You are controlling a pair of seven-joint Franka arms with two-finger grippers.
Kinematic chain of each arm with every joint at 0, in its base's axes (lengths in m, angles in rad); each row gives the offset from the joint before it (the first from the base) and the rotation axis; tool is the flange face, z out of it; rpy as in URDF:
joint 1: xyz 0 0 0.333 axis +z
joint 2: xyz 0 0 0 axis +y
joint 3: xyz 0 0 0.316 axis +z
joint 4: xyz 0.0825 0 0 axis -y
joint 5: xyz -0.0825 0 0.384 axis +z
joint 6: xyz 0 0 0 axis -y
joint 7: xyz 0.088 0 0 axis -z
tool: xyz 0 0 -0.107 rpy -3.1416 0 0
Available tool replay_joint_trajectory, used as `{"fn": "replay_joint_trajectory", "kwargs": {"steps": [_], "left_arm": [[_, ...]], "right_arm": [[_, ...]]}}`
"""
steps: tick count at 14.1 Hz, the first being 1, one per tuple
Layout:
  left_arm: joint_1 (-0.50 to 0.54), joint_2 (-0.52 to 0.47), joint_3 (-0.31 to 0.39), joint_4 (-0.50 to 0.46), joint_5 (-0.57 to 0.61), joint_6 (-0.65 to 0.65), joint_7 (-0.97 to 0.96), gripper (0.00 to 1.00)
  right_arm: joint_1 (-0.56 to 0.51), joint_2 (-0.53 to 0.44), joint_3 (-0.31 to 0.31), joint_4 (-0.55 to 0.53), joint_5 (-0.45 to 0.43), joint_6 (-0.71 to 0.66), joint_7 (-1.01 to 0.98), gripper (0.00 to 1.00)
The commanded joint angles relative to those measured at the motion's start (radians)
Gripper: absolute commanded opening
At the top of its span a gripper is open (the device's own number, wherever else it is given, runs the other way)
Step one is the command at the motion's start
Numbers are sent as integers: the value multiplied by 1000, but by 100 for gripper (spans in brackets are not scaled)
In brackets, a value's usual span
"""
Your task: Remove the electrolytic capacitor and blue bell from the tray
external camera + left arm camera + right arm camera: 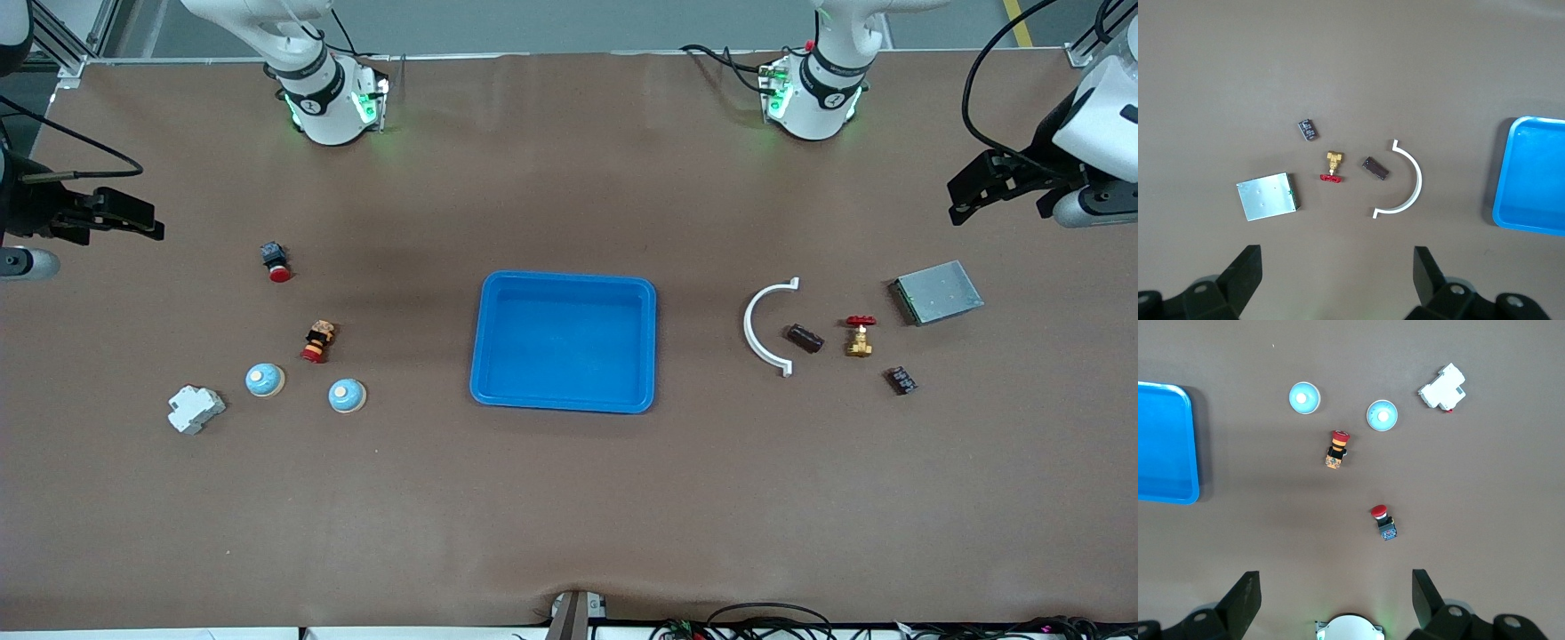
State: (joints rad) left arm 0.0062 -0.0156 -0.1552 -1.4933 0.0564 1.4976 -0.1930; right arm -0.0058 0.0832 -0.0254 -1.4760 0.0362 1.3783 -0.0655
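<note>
A brown table [569, 498] fills the front view, with the two arm bases along its upper edge. Taken across that view from the right arm's end to the left arm's end:

The right gripper [133, 218] hangs over the table edge at the right arm's end, waiting, its fingers [1245, 597] spread wide apart and holding nothing.

Below it lie five small things. One white breaker block [196, 410] sits nearest the front camera. Two light-blue bells follow: the first bell [265, 380] just beside the block, the second bell [347, 396] near it, toward the tray. Two red-capped push buttons lie farther from the camera: one button with a black body [276, 261], and one with an orange-and-black body [317, 342] close above the bells.

One blue tray [492, 356] sits mid-table, nothing in it.

Toward the left arm's end lie five more. One white curved clip [756, 324] opens toward one dark brown capacitor [805, 338] just beside it. One brass valve with a red handle [859, 336] comes next, then one small black component [901, 380], nearer the camera. One grey metal box [938, 292] lies farthest toward that end.

The left gripper [982, 191] hangs over the table's edge at the left arm's end, also waiting, its fingers [1428, 273] wide apart and bare.
</note>
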Motion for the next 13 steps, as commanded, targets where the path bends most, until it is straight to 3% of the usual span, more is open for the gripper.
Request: {"fn": "replay_joint_trajectory", "kwargs": {"steps": [1, 13], "left_arm": [[9, -18, -1, -12, -10, -7, 24, 100], [8, -27, -6, -31, -10, -5, 21, 100]], "right_arm": [[-16, -11, 12, 13, -7, -16, 15, 100], [-14, -10, 13, 29, -7, -16, 15, 100]]}}
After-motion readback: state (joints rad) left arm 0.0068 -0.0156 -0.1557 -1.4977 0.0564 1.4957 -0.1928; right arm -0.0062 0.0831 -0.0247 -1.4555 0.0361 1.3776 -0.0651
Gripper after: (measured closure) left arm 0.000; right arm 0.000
